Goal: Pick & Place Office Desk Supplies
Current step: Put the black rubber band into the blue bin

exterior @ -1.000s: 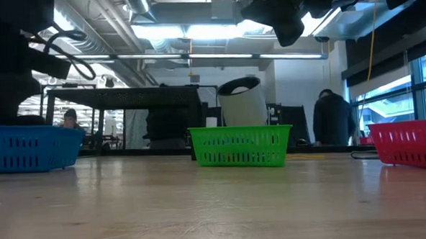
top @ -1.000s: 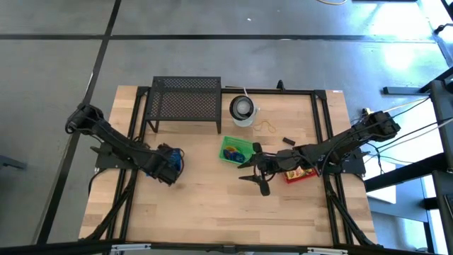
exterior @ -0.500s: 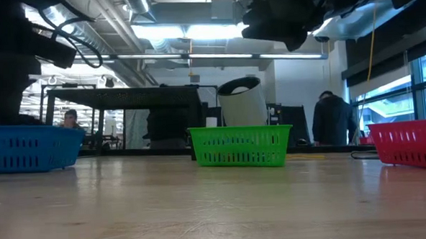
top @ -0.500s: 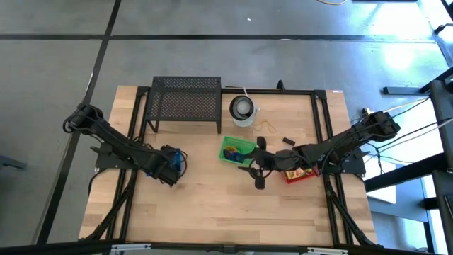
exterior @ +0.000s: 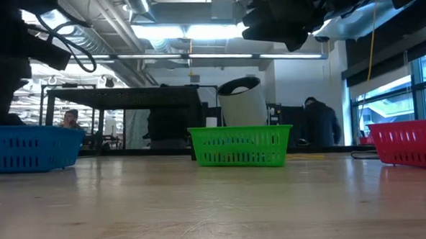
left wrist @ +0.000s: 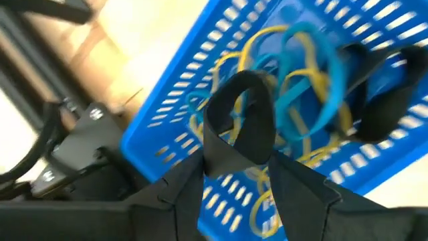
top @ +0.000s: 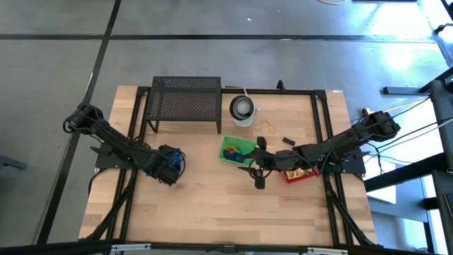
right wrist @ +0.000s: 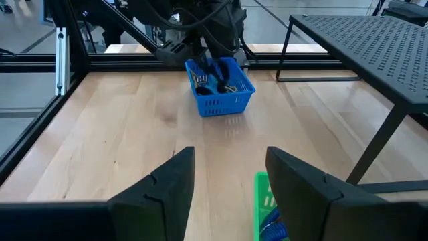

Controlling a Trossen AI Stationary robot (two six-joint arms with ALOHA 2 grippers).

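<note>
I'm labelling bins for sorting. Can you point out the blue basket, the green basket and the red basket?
blue basket (exterior: 27, 148): low view, front wall.
green basket (exterior: 239, 147): low view, front wall.
red basket (exterior: 412, 141): low view, front wall.

Blue slotted basket (left wrist: 200, 114) of yellow and blue loops (left wrist: 304, 73); green basket (exterior: 240, 146); red basket (exterior: 408, 144).
</note>
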